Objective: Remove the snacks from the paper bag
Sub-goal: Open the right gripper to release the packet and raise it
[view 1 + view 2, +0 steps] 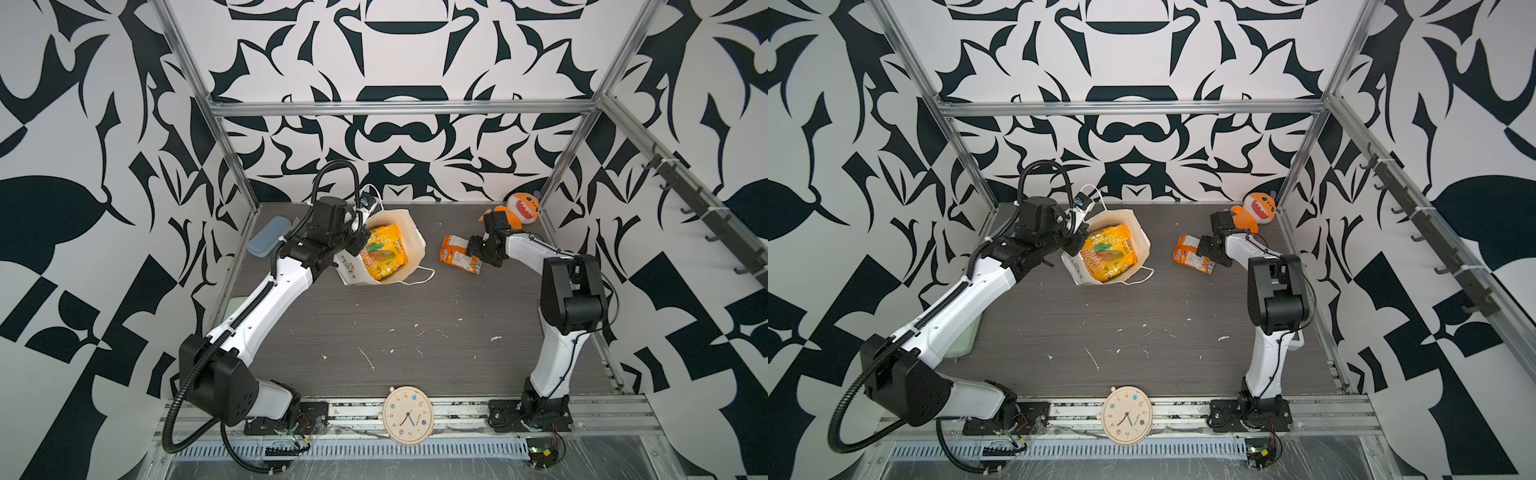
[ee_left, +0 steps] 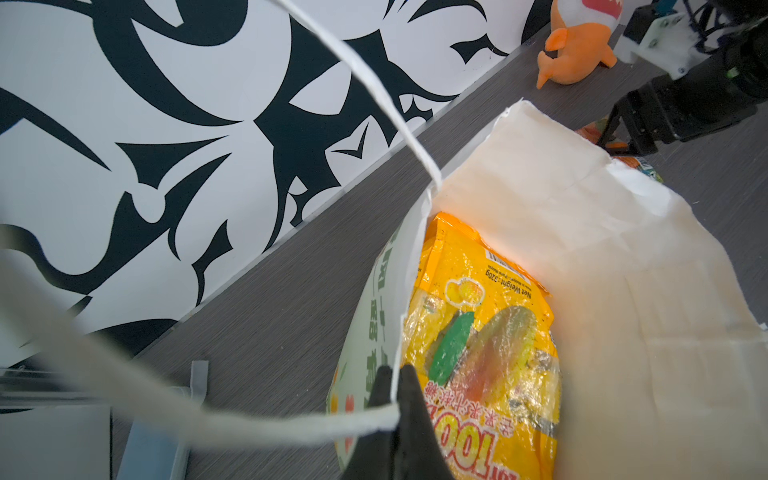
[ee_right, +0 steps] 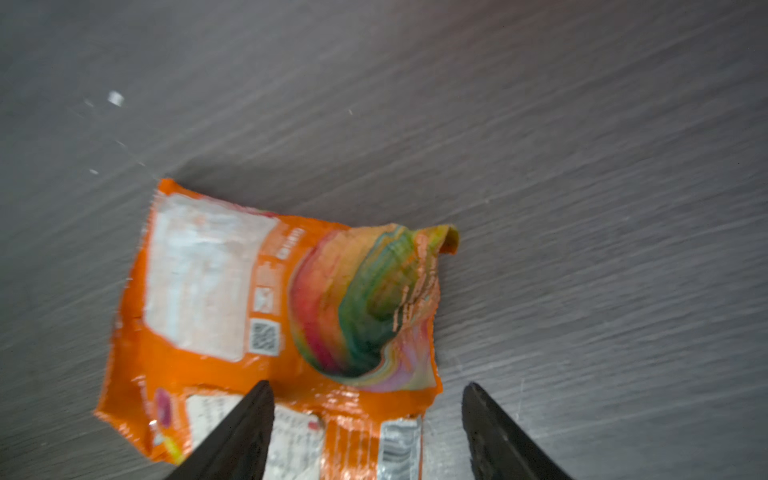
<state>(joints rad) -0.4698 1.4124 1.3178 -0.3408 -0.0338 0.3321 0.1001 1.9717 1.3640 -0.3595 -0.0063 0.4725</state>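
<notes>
The white paper bag (image 1: 409, 226) (image 1: 1133, 224) (image 2: 582, 249) lies tilted open at the back of the table. A yellow snack packet (image 1: 384, 255) (image 1: 1108, 253) (image 2: 490, 332) shows inside it. My left gripper (image 1: 359, 243) (image 1: 1077, 245) (image 2: 395, 374) is shut on the bag's left rim, pinching the paper wall by a cord handle. An orange snack packet (image 1: 455, 255) (image 1: 1187, 257) (image 3: 249, 299) lies flat on the table right of the bag. My right gripper (image 1: 471, 249) (image 1: 1202, 247) (image 3: 368, 386) hovers open at its right end, holding nothing.
An orange plush shark (image 1: 521, 208) (image 2: 577, 45) sits in the back right corner. A light-blue case (image 1: 266, 235) lies at the left edge behind my left arm. A round clock (image 1: 408, 414) rests on the front rail. A pale green item (image 1: 967, 336) lies under the left arm.
</notes>
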